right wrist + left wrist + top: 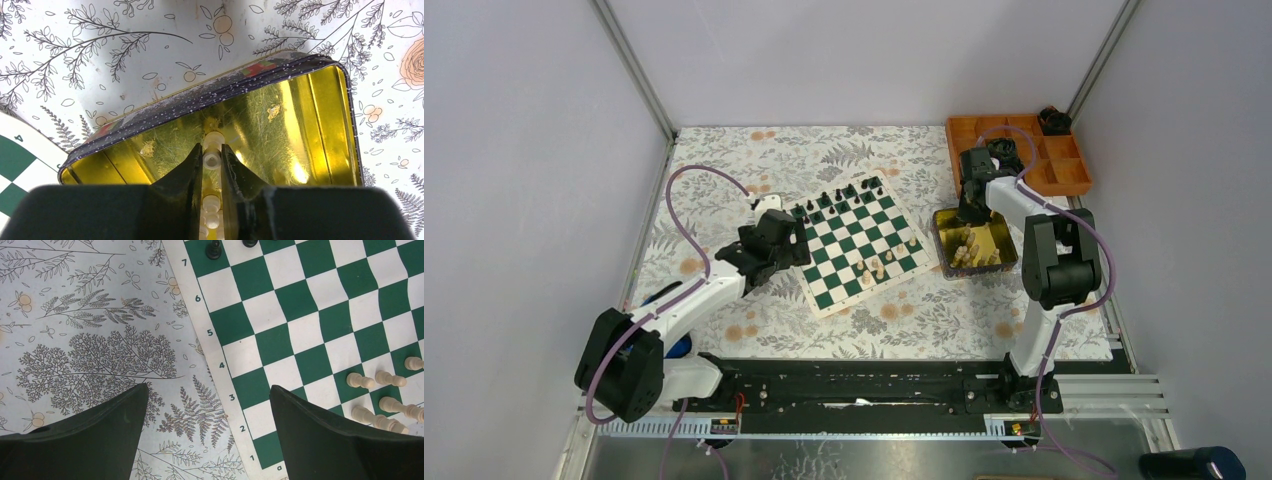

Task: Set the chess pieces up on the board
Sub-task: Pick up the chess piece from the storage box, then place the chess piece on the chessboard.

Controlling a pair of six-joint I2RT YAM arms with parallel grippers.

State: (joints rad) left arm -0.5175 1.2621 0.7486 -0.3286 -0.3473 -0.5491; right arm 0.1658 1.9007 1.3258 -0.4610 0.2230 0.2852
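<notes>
A floral-clothed table bears a green-and-white board at centre, an open gold tin just beside it, and an orange tray in the far right corner.

Left hand spread wide, hovering low — right hand reaching down, pinching a cream piece.

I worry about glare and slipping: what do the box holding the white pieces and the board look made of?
The box looks like thin metal, gold and glossy inside: light streaks mirror off it. The board seems a soft vinyl or rubber mat, matte: its squares ripple.
</notes>
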